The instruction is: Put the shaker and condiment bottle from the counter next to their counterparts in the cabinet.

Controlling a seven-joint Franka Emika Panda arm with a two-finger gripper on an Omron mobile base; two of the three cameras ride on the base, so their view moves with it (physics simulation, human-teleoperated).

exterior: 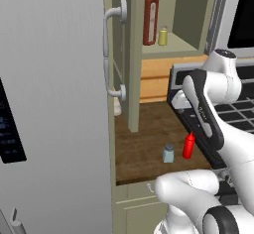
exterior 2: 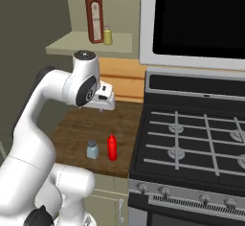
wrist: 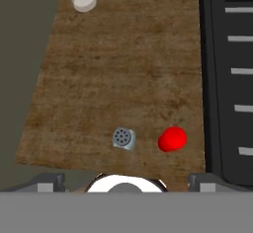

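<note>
Shaker (wrist: 123, 138) and condiment bottle (wrist: 172, 139) stand together near the tabletop (wrist: 113, 69) edge, so I hover my wide-open, empty end effector (wrist: 123, 180) above.

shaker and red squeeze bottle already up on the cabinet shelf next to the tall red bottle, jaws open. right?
Not quite. The shaker and red squeeze bottle stand on the counter beside the stove, as the right base view shows. Only the small yellow shaker is next to the tall red bottle. Jaws open is right.
</note>
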